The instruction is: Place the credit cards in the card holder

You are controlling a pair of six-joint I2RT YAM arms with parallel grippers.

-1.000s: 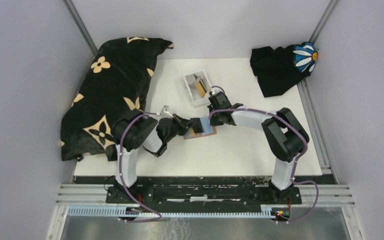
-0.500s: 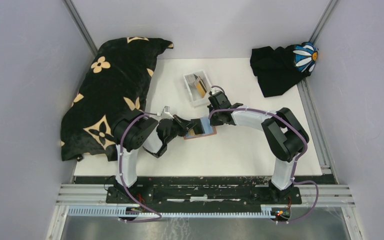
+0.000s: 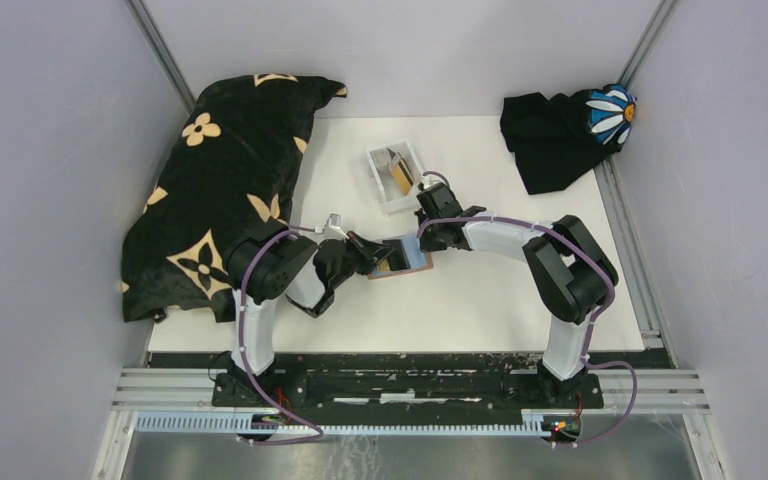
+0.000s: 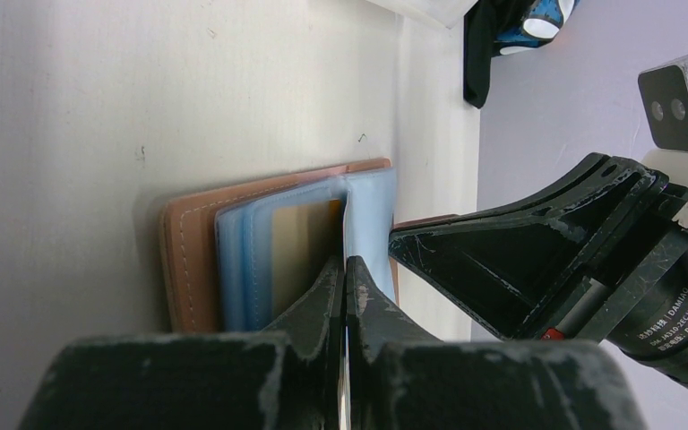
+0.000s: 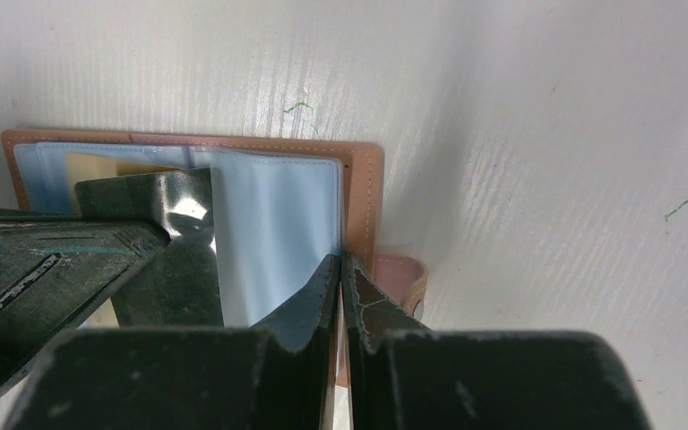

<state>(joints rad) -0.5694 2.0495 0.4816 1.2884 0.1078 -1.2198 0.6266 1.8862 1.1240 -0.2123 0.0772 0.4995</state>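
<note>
White and faintly scuffed, the surface (image 3: pixel 480 300) sat inside pale grey walls (image 3: pixel 50 150). A black flower-print cloth (image 3: pixel 220 170) was heaped along its left side. A second black cloth (image 3: pixel 550 140) was bunched in the far right corner beside a daisy-shaped piece (image 3: pixel 612 110).

From above, both wrists covered much of the card holder (image 3: pixel 412 262). It lay open near the middle of the surface, nearer the arms than the tray, with only its tan border and pale blue sleeves showing. Its snap tab (image 5: pixel 403 278) peeked out behind the right fingers (image 5: pixel 309 309), the snap itself hidden.

The left fingers (image 4: pixel 318 300) were pressed together on a dark card (image 5: pixel 175 237). From the left wrist it showed only as a thin edge-on line, its far end over the open sleeves. The right fingers were closed on the holder's outer edge; whether they pinched the tan cover or just a sleeve could not be told.

A gold card (image 4: pixel 300 242) already sat in a sleeve pocket. The small white tray (image 3: pixel 400 206) at the back held another gold card (image 3: pixel 401 176) and a greyish card (image 3: pixel 388 160), too small to make out further.
</note>
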